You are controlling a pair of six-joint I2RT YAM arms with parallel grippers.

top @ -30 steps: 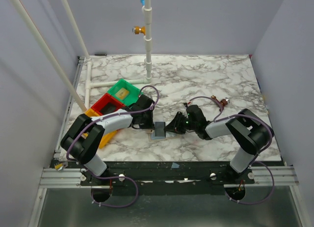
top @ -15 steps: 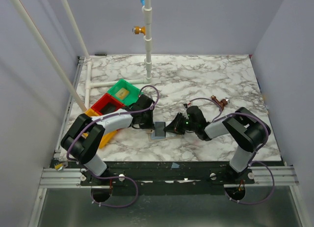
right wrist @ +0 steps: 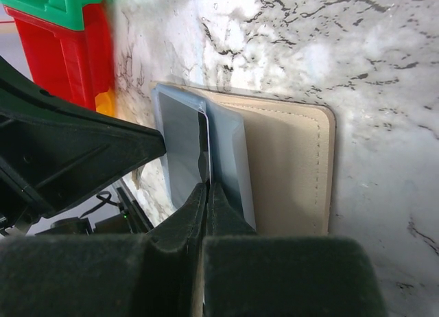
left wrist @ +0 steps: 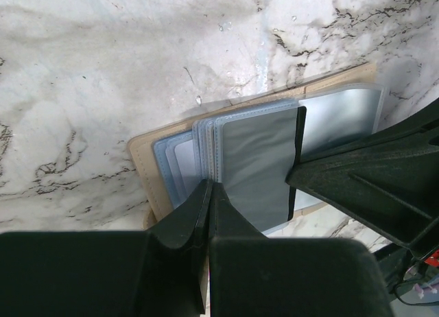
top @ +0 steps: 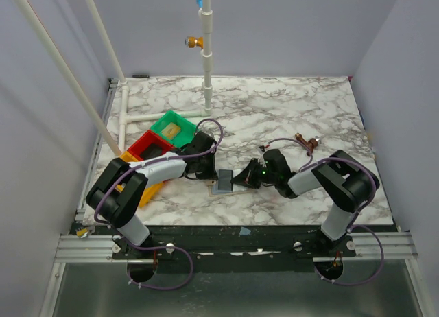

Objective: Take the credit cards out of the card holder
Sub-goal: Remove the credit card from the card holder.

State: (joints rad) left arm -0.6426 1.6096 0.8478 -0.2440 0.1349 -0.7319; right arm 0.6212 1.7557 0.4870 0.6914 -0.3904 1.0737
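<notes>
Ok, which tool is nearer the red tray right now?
Left. The left tool is at the tray-side edge of the card holder, close to the red tray; the right tool is at the holder's opposite side, farther away.

Lab booth (3 walls (top: 288, 29), alu rail (top: 384, 247))

Matt, stitched tan leather card holder (right wrist: 288, 166); glossy plastic sleeves (left wrist: 339, 114); polished marble-look table (left wrist: 137, 56).
</notes>
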